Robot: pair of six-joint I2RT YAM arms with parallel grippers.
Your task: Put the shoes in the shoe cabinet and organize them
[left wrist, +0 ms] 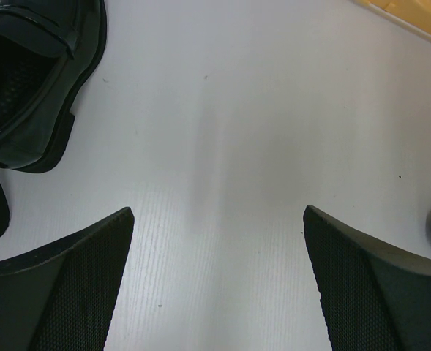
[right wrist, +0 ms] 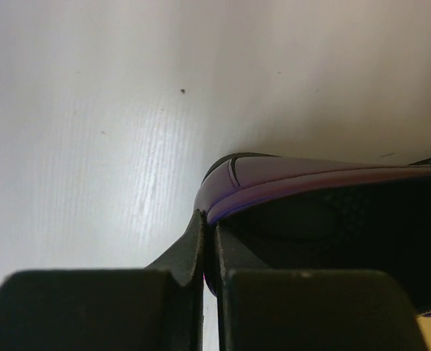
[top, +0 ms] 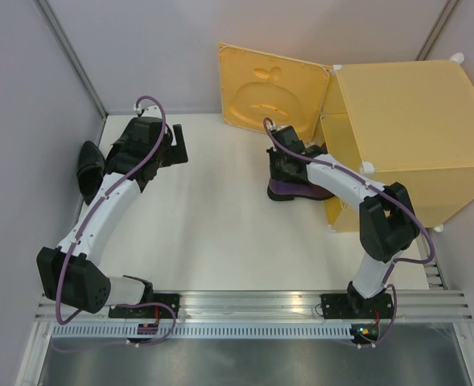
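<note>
The yellow-orange shoe cabinet (top: 405,137) stands at the right with its door (top: 273,92) swung open to the left. My right gripper (top: 289,165) is shut on the rim of a purple shoe (top: 297,191) just in front of the cabinet opening. In the right wrist view the fingertips (right wrist: 197,234) pinch the shoe's wall (right wrist: 295,179). Two glossy black shoes (top: 89,167) lie at the far left. My left gripper (top: 176,149) is open and empty to their right. In the left wrist view (left wrist: 216,212) one black shoe (left wrist: 25,80) lies at the upper left. The second purple shoe is out of view.
Grey walls close in the white table (top: 212,225) on the left and back. A metal rail (top: 253,305) with the arm bases runs along the near edge. The door's edge (left wrist: 413,14) shows at the top right of the left wrist view.
</note>
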